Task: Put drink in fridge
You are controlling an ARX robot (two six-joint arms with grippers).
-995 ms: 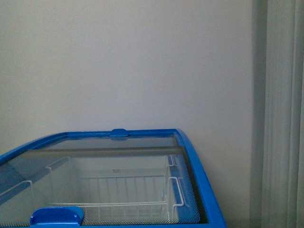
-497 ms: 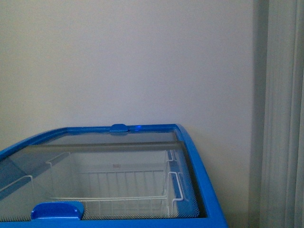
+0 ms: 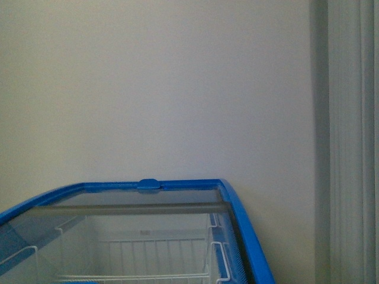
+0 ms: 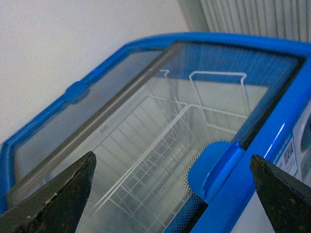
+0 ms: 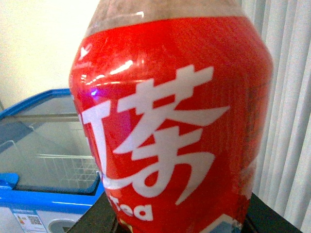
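Left gripper (image 4: 171, 160): jaws wide apart, empty, hovering above the fridge (image 3: 249, 236), over its glass lid (image 3: 130, 204).
Right gripper (image 5: 180, 219): clamped on the drink (image 5: 170, 131), outside the fridge.
Surroundings: wire basket (image 3: 154, 254) inside; plain wall (image 3: 177, 89) behind, curtain (image 3: 352, 142) right.

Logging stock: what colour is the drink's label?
Drink label: red with white lettering, best in the right wrist view.

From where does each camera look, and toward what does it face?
Front view: on the body, facing the wall; the fridge sits low; no arm shows.
Left wrist view: above the fridge lid; the open left pincer frames it.
Right wrist view: behind the drink held in the right pincer; fridge behind.
All three share the fridge.
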